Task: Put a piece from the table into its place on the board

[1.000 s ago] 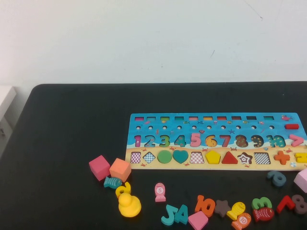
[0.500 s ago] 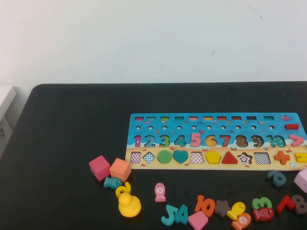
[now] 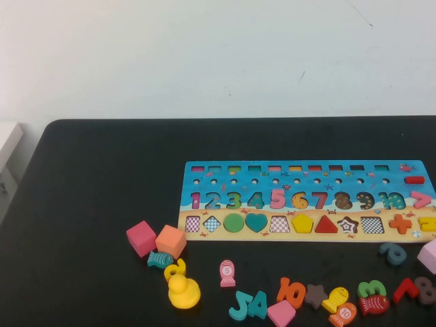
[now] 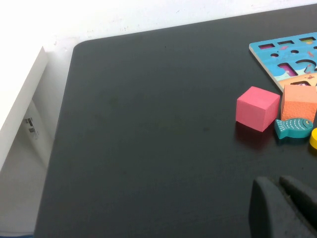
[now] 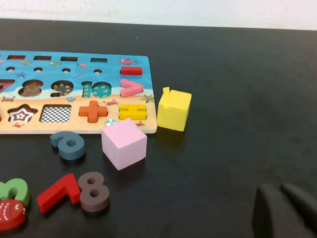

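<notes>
Yellow pentagon block (image 3: 302,223) sits in its slot on the wooden puzzle board (image 3: 300,178).
Right gripper (image 5: 287,210) is closed, empty, above the black table (image 5: 237,64); left gripper (image 4: 285,208) also looks closed, holding nothing.

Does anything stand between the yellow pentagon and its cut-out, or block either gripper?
Nothing visible: the yellow pentagon already sits slotted into the board. The left gripper hovers over the table off the board's left end, the right gripper off its right end.
</notes>
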